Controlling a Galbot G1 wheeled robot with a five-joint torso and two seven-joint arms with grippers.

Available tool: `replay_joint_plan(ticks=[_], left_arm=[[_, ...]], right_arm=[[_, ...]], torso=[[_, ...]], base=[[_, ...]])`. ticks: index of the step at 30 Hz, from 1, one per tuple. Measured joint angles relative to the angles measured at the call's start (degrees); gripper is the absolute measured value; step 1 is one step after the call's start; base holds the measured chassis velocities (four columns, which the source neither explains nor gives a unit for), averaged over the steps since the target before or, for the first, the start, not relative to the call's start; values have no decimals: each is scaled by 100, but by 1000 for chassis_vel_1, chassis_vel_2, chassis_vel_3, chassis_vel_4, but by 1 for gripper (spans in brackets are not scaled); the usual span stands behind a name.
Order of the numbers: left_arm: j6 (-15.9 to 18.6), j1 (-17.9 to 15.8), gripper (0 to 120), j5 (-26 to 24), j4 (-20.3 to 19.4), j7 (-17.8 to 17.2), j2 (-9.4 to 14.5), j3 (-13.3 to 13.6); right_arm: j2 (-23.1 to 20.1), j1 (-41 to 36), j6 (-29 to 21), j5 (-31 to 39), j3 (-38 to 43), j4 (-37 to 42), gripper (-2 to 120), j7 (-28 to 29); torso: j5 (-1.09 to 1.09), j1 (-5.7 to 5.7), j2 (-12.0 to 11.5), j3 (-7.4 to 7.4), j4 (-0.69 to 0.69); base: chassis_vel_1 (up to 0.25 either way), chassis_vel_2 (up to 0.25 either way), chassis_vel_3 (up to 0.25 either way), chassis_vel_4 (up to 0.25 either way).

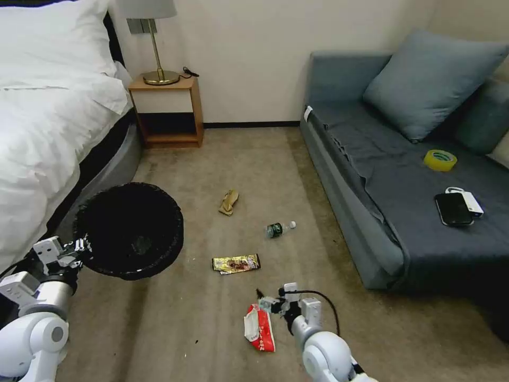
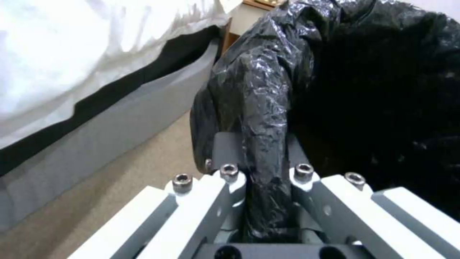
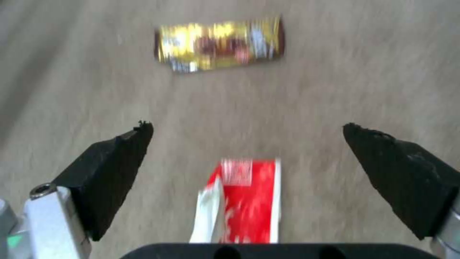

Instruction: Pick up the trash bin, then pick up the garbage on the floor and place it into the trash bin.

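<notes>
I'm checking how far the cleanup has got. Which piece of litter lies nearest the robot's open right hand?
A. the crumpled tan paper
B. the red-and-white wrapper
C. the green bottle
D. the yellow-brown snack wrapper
B: the right hand hovers open just above the red-and-white wrapper, which lies between its fingertips in the right wrist view; the yellow-brown snack wrapper lies farther ahead.

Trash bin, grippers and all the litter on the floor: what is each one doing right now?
Trash bin: held up, tilted, mouth open.
Left gripper: shut on the bin's bagged rim.
Right gripper: jaws open, over the red-and-white wrapper.
Red-and-white wrapper: on the floor.
Yellow-brown wrapper: flat on the floor.
Green bottle: on its side, capped.
Tan paper: crumpled on the floor.
</notes>
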Motion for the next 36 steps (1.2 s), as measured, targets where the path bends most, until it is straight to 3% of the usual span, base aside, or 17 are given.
replay_joint_plan(ticks=[1,2,4,6,13,24,36], left_arm=[[0,33,4,-28,42,38,4,-95],[0,52,4,-44,60,59,3,-141],[-1,60,4,-51,70,68,0,-165],[-16,79,4,-82,123,108,-3,-237],[-62,48,4,-147,316,218,76,-292],[-112,46,4,-234,521,294,151,-467],[-184,-6,4,-255,797,354,225,-467]], right_arm=[[-243,468,-483,907,-331,-70,100,518],[-368,671,-671,1324,-478,-78,100,723],[-432,758,-777,1547,-548,-80,100,833],[-710,1079,-1167,2362,-773,-95,100,1232],[-1087,1560,-1497,3556,-1319,-216,100,1698],[-641,1847,-1552,3934,-1794,-345,100,1980],[-202,1838,-1524,3358,-1984,-1019,100,1730]], torso=[[0,0,0,0,0],[0,0,0,0,1],[0,0,0,1,1],[0,0,0,0,2],[-1,0,0,1,-2],[-1,0,0,1,1],[-1,0,0,1,0]], base=[[0,0,0,0],[0,0,0,0],[0,0,0,0],[0,0,0,0],[0,0,0,0],[0,0,0,0],[0,0,0,0]])
